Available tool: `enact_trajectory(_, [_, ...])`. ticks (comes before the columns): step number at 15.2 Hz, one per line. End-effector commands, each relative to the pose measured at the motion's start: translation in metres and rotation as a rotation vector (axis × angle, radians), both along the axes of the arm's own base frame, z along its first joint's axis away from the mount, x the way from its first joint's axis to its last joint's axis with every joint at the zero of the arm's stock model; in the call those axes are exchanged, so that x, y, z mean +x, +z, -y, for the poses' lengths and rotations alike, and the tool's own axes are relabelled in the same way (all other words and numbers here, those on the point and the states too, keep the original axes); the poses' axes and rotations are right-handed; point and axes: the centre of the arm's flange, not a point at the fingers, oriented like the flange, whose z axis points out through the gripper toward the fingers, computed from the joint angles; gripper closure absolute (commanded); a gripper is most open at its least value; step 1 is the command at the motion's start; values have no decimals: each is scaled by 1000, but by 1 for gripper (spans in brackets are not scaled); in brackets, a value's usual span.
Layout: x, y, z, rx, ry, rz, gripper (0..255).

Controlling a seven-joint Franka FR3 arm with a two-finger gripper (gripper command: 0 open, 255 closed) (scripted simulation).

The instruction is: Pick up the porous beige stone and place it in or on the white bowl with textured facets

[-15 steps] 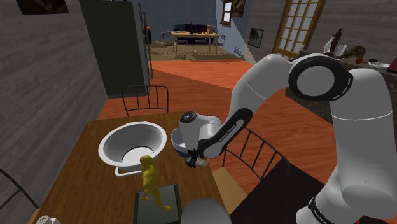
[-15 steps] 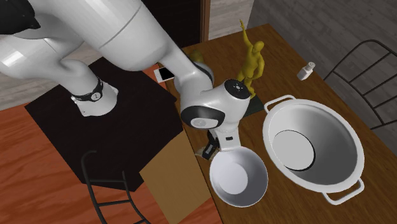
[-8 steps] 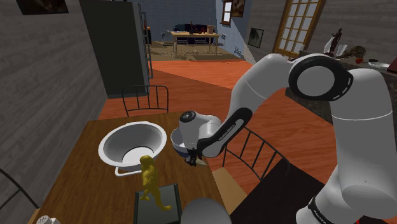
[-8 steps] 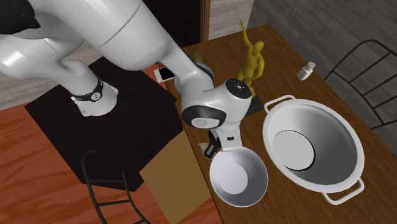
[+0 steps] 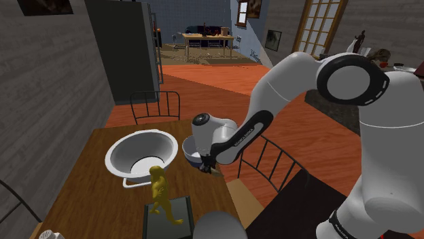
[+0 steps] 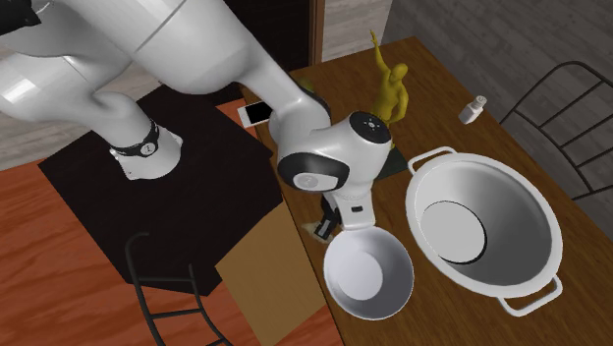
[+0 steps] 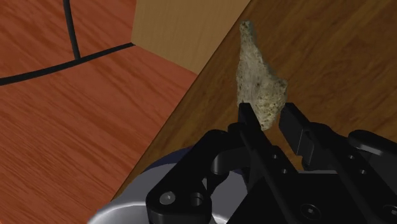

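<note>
Gripper [image 7: 268, 113] | fingers clamped on the stone's [image 7: 257, 83] near end, apparently for lifting | bowl [image 6: 398, 261] just beside, awaiting it.

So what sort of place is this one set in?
Most likely a dining area in a house: a wooden table with a black metal chair at it, an orange wooden floor, and another furnished room through the doorway behind.

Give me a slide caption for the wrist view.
End effector clasps porous beige stone near the edge of the wooden table.
</note>
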Motion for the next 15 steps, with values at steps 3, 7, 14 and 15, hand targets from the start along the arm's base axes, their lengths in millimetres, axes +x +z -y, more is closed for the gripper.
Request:
enact_trajectory(3, [-1,21,0,0,0,-1,255])
enact_trajectory(7, [-1,42,0,0,0,-1,255])
enact_trajectory(14, [-1,79,0,0,0,-1,255])
enact_trajectory(15, [-1,84,0,0,0,-1,255])
